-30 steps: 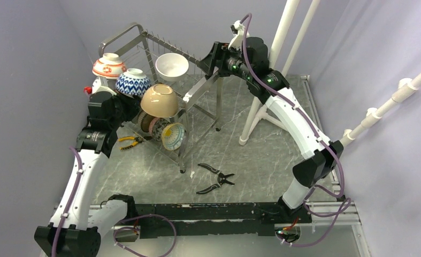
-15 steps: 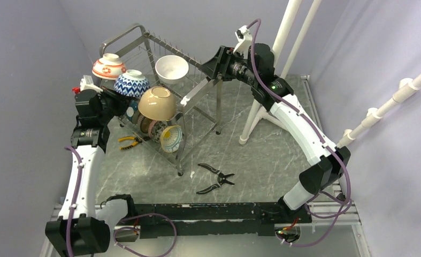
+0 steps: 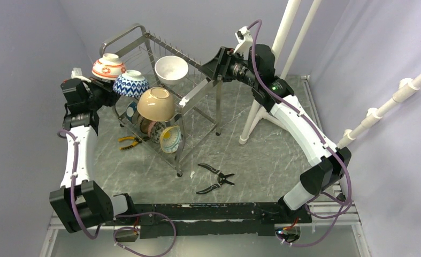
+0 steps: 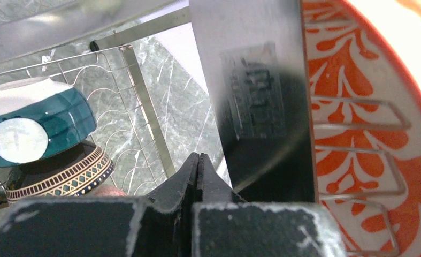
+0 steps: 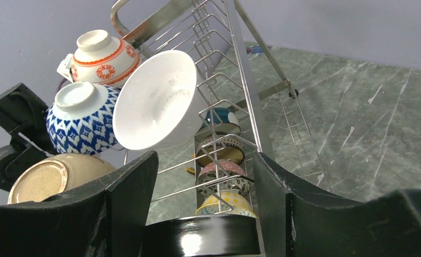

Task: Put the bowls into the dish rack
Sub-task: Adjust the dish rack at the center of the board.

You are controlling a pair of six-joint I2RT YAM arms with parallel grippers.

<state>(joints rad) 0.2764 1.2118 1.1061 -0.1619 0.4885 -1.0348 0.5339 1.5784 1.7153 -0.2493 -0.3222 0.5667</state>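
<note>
the dish rack (image 3: 200, 90) stands at 11 o'clock on the table (image 3: 272, 155), loaded on both tiers. the left gripper (image 4: 198, 160), fingers pressed together on nothing, sits at 8 o'clock of the red-patterned bowl (image 3: 108, 66), very near it; a sideways nudge could knock that bowl off its prongs. the right gripper (image 5: 204, 160), jaws closed on the metal, holds the rack's 2 o'clock corner, its top rail gripped between them. a careless swing could drag the rail, tilt the rack and spill the leaning white bowl (image 3: 171, 67).
</note>
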